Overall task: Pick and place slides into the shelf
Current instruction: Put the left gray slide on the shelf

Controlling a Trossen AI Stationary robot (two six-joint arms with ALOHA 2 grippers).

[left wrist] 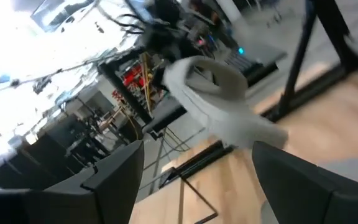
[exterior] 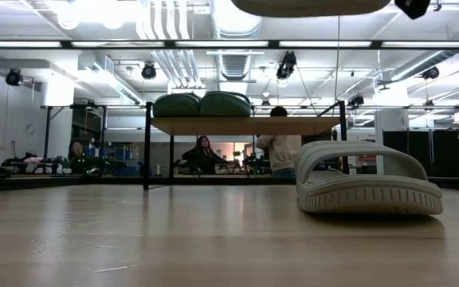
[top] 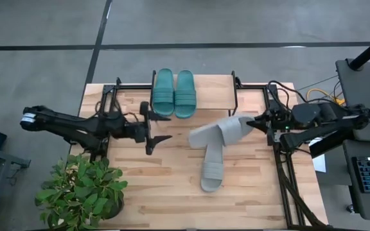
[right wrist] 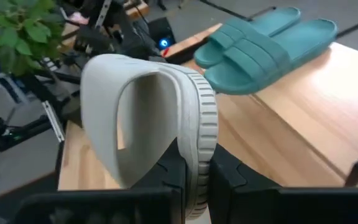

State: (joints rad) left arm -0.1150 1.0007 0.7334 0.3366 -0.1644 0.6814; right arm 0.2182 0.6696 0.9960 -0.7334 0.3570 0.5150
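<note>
Four slides in all: two teal ones (top: pixel 174 94) side by side on the one shelf (top: pixel 214 95), and two grey, one (top: pixel 212 167) flat on the worktop (top: pixel 166 186), one (top: pixel 227 131) held up off it. Two arms, each with one end effector, left (top: pixel 157 126) and right (top: pixel 254 123). One potted plant (top: pixel 82 190). Two people (exterior: pixel 202 151) sit beyond the shelf.

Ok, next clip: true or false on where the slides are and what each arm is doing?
1. Both green slides sit on the shelf. True.
2. The right gripper holds a grey slide off the table. True.
3. The left gripper grips a green slide. False: its fingers are open and empty, beside the shelf.
4. Both grey slides are shelved. False: one is held; the other grey slide lies on the table.
</note>
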